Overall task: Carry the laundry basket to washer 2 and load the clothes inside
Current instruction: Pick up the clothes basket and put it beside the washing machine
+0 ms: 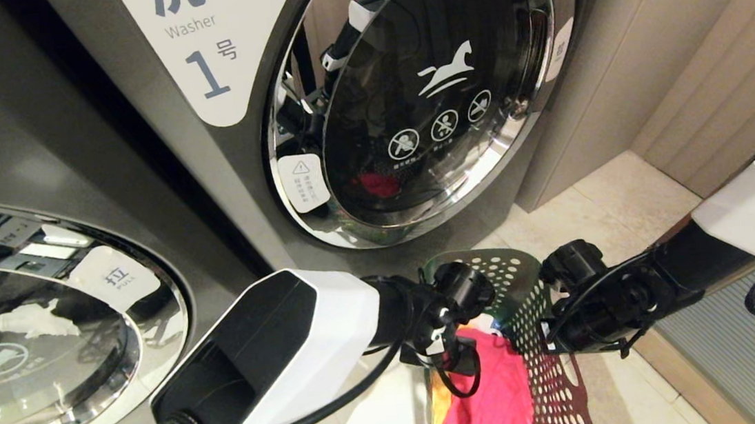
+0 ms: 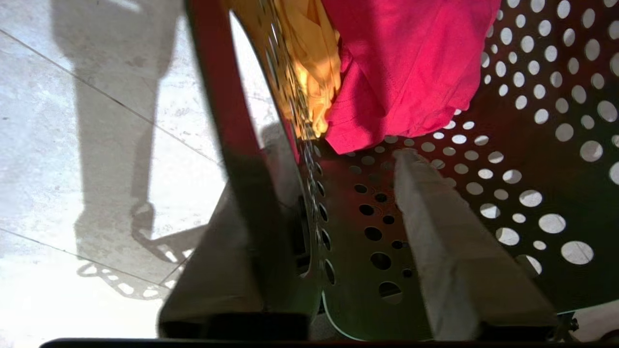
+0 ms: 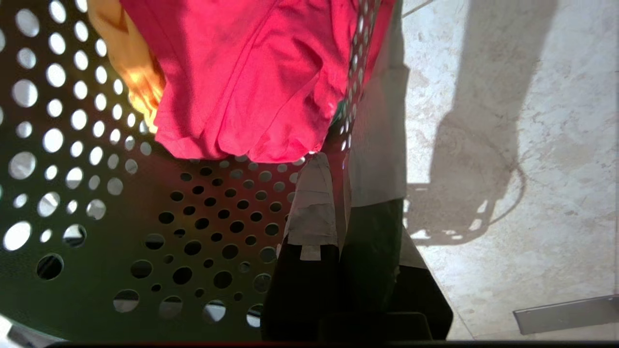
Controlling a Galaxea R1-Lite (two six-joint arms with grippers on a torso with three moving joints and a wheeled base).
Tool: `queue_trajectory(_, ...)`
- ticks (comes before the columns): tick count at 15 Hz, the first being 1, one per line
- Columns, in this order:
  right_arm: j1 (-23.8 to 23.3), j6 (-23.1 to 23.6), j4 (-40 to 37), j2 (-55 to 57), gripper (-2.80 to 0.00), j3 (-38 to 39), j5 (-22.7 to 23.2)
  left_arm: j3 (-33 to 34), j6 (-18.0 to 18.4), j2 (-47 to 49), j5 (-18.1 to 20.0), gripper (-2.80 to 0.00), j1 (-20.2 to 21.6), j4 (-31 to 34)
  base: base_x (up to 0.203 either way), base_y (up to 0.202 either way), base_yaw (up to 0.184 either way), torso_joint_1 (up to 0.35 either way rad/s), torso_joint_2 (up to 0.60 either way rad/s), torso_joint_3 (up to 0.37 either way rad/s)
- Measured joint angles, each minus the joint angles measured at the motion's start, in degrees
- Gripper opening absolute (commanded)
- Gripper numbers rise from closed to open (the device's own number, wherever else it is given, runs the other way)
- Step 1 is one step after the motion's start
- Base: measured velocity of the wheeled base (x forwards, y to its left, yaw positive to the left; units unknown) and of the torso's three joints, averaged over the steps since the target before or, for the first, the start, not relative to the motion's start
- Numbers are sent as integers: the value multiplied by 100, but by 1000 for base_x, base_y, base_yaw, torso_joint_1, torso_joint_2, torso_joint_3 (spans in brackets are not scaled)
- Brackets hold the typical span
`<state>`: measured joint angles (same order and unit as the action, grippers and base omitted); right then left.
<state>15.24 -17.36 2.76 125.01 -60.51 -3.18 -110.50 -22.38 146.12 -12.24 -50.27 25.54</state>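
Note:
The dark green laundry basket [image 1: 521, 274] stands on the floor at the bottom centre of the head view, between my two grippers. The clothes [image 1: 492, 395] lie in it: a pink-red garment [image 2: 411, 63] beside a yellow-orange one [image 2: 314, 53]. My left gripper [image 1: 453, 360] is open and straddles the basket's wall [image 2: 358, 232], one finger [image 2: 217, 270] outside and one finger [image 2: 449, 241] inside. My right gripper [image 1: 559, 340] is shut on the opposite wall [image 3: 96, 203], pinching it between its fingers [image 3: 314, 208]. Washer 2 is most likely the washer at the left.
A grey washer labelled 1 [image 1: 209, 48] with a shut chrome-ringed glass door [image 1: 422, 97] stands just behind the basket. Another grey washer door [image 1: 49, 327], no number showing, is at the left. Beige wall panels [image 1: 714, 34] and a ribbed grey mat [image 1: 745, 363] are at the right.

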Motion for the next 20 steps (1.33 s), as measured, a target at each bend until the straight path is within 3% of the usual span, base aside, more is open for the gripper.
queue_trajectory(7,-50,132,321,238,-280,11,-225,0,-83,-162,-211,0,150,37,0,0,0,0,0,0)
queue_trajectory(8,-57,169,328,253,0,4,-226,0,-93,-219,-215,0,188,50,0,0,0,0,0,0)
queue_trajectory(15,-13,170,328,248,0,32,-258,5,-160,-690,-153,0,352,423,0,0,0,0,0,0)
queue_trajectory(20,-15,173,311,-31,0,445,-447,2,-560,-1332,218,0,358,870,0,0,0,0,0,0)
